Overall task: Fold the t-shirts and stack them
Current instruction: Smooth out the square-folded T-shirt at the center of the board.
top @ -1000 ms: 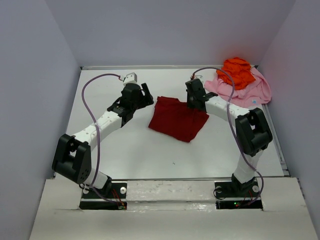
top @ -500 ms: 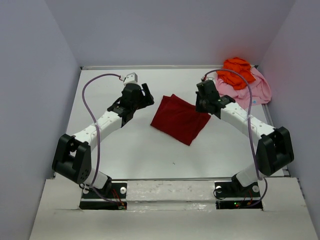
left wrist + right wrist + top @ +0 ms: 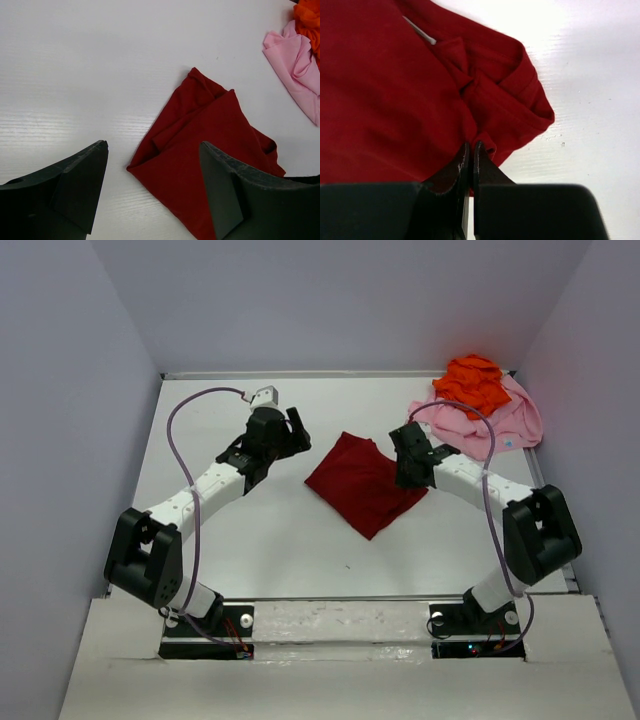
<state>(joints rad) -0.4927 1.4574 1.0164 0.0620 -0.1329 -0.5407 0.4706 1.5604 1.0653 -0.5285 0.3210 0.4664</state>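
Note:
The dark red t-shirt [image 3: 362,480] lies folded in a rough diamond at mid-table, also seen in the left wrist view [image 3: 200,145] and the right wrist view [image 3: 395,95]. My right gripper [image 3: 408,478] [image 3: 471,145] is shut on a bunched fold at the shirt's right edge. My left gripper [image 3: 297,435] [image 3: 153,145] hovers open just left of the shirt, its fingers apart above the shirt's left corner and holding nothing. The bright orange t-shirt [image 3: 473,382] [image 3: 307,20] lies crumpled on top of the light pink t-shirt [image 3: 492,422] [image 3: 295,65] at the back right.
Grey walls enclose the white table [image 3: 250,530] on the left, back and right. The orange and pink pile sits against the back right corner, close behind the right arm's forearm. A purple cable loops over each arm.
My right gripper has carried the red shirt's right edge rightward and toward the near side, and the shirt has shifted and turned with it. The left arm has not moved.

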